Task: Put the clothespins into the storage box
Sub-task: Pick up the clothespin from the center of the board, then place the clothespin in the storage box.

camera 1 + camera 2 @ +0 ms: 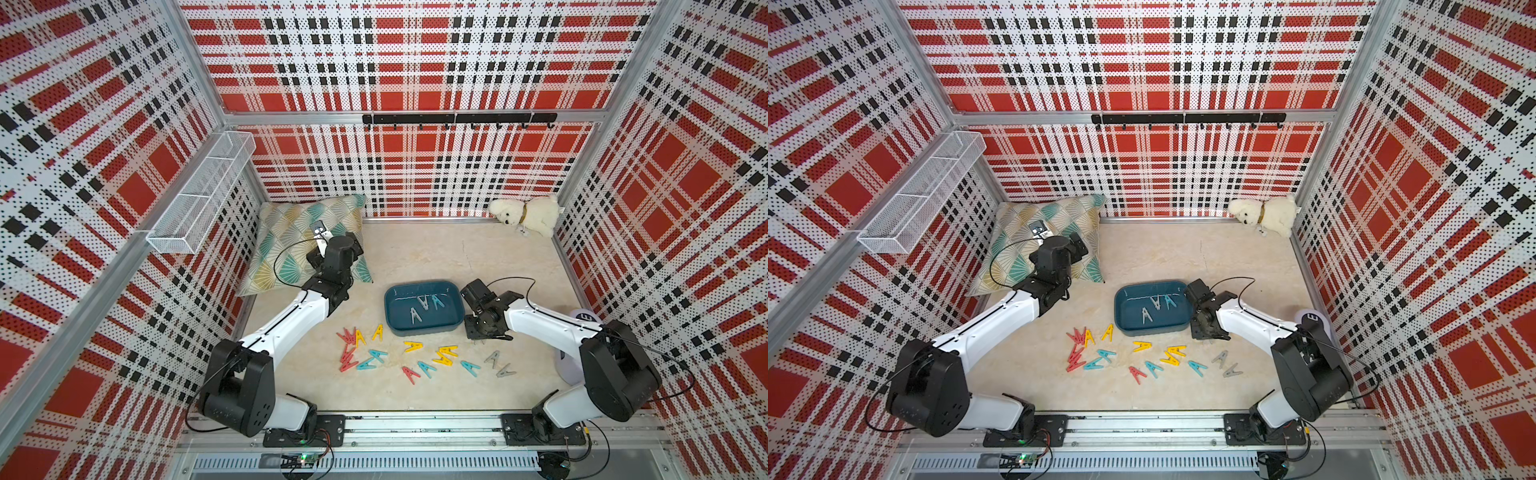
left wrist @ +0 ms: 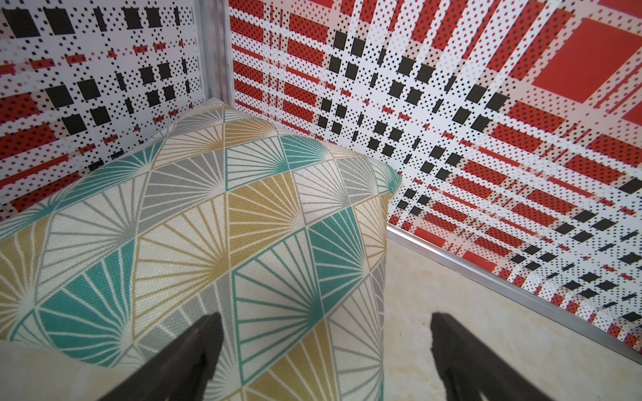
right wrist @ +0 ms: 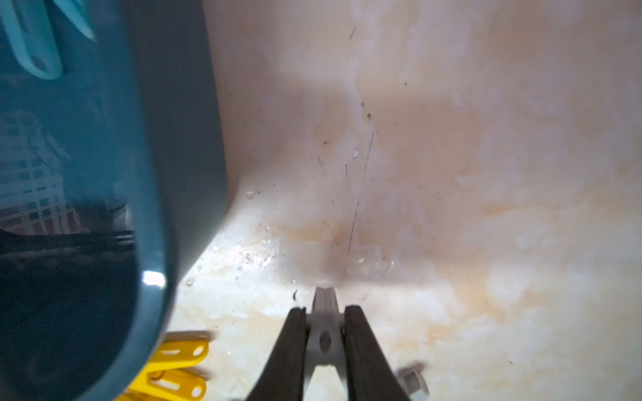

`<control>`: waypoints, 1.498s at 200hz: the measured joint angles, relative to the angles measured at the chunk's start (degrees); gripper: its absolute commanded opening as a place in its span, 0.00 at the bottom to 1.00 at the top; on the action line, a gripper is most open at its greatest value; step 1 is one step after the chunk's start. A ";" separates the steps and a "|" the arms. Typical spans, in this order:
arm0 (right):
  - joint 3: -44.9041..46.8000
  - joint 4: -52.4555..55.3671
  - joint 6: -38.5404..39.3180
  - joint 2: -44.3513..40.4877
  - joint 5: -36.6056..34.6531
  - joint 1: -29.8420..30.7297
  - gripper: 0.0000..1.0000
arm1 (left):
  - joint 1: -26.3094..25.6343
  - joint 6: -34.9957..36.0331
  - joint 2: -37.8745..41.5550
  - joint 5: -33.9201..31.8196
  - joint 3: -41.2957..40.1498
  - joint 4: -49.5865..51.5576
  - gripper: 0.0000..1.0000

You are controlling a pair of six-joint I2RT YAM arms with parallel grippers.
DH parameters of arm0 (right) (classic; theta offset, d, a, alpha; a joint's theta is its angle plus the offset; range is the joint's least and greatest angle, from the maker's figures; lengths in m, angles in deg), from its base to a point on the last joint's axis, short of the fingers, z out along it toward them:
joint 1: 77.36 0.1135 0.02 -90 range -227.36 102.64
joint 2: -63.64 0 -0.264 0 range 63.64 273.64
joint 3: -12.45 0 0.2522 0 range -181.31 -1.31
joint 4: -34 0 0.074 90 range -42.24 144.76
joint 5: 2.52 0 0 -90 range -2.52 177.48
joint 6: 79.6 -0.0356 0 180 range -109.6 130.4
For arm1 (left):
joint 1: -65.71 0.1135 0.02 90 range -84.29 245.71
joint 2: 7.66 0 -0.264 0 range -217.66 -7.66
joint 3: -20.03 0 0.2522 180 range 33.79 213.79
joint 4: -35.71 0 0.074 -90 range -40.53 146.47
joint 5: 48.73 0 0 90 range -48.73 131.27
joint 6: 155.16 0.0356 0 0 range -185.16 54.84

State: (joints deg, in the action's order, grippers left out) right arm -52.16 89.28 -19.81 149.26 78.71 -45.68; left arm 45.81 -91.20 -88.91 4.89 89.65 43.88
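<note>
Right wrist view: the right claw (image 3: 324,310) is seen almost shut, clamped across the waist of a grey clothespin (image 3: 323,342). The pin's long axis is lined up with the fingers, narrow end poking out past the tips, legs splayed back toward the wrist. A shadow is gathered right at that narrow end, so the pin is judged low over the worktop (image 3: 486,173). Whether it is clear of the surface cannot be told.

Nearer the robot's base, the loose clothespins (image 1: 444,356) are found scattered in an arc on the worktop, in red, yellow, teal and grey.

Beyond that arc the storage box (image 1: 424,330) is noted, with three clothespins (image 1: 424,302) already lying inside. In both top views the right claw is placed just beside the box's near right corner, apart from its wall. From the claw the box lies to the robot's left and a little farther out. The coming move is judged to turn on this: the pin must be raised over the low wall and carried left across the rim. The right arm is plainly the nearer.

Farther out, the left claw (image 2: 324,316) is held fully spread and empty above the pillow (image 2: 208,208), well apart from the box.

A plush dog (image 1: 525,216) is logged in the far right corner.
</note>
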 measured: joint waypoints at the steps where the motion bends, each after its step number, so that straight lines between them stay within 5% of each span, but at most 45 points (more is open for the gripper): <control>1: -0.20 0.17 0.07 -0.09 -0.07 0.00 0.21 | 0.00 0.00 0.00 0.02 0.00 0.00 0.99; 92: -21.27 7.10 6.23 0.46 -3.89 -0.50 0.21 | 0.00 0.00 0.00 0.04 0.00 0.00 0.99; 183: -39.08 0.55 8.22 24.83 3.15 11.54 0.22 | -0.04 0.24 -0.87 -0.07 0.66 0.13 0.99; 299: -42.14 -8.04 5.03 36.68 10.14 12.94 0.24 | -0.07 0.66 -1.40 -0.52 0.90 1.01 0.99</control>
State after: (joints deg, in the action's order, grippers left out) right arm -94.30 81.24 -14.79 185.94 88.85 -32.74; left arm 45.75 -90.54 -90.31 4.36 90.54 44.89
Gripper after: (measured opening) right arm 0.241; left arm 0.992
